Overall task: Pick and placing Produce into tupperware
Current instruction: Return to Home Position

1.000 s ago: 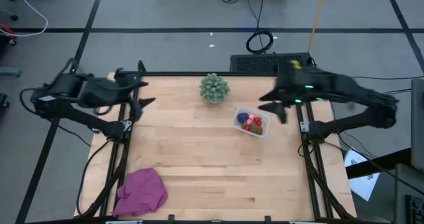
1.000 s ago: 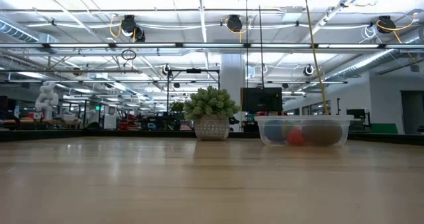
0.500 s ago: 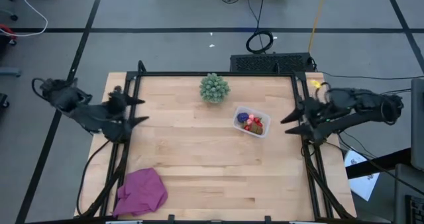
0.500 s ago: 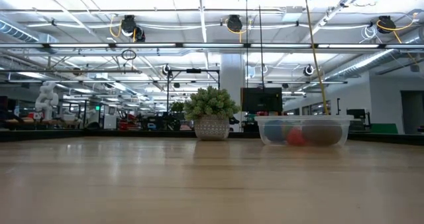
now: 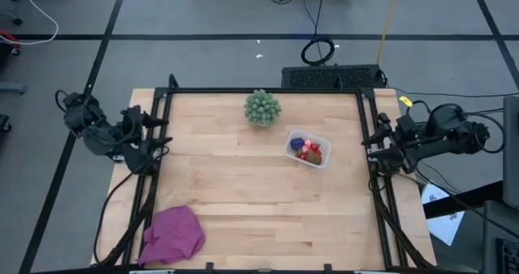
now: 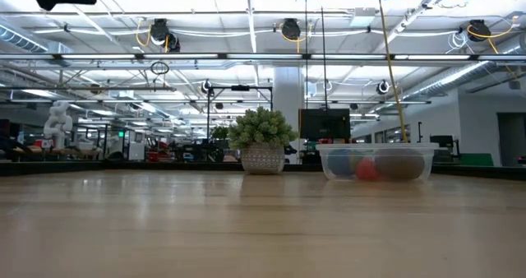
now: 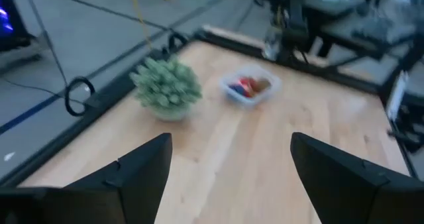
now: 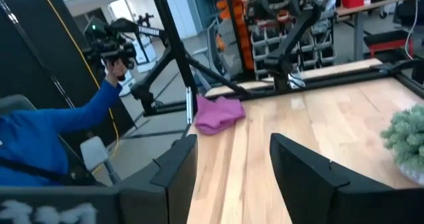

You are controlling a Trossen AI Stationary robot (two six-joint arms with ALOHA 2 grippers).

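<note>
At the left edge of the table (image 5: pixel 243 193), over the dark frame rail, the left gripper (image 5: pixel 160 134) hangs with its tips pointing in toward the wood. In the left wrist view its 2 fingers (image 7: pixel 142 168) stand wide apart, and only bare tabletop shows between them; it has hold of nothing.

In the near left corner a magenta cloth (image 5: pixel 173 233) lies crumpled, well apart from everything else. Toward the far edge, close to the middle, stands a green spiky plant (image 5: pixel 263 108), which the low view shows sitting upright in a small pale pot (image 6: pixel 263 158).

Just to the right of the plant and a little nearer, the tupperware (image 5: pixel 308 149) rests on the wood, set at a slight angle to the table's edges and apart from the plant. The produce is inside it: a purple piece (image 5: pixel 298 143) at the end closest to the plant, red pieces (image 5: pixel 307 152) in the middle, and a brown piece (image 5: pixel 317 151) beside them. Seen level across the table, the container's clear wall shows the same colours through it.

At the right edge, over the rail on that side, the right gripper (image 5: pixel 371 143) points inward, well apart from the tupperware. Its 2 fingers (image 8: pixel 175 168) are only partly open with nothing held. Beyond the table, the right wrist view shows a person's blue sleeve (image 8: pixel 59 128).
</note>
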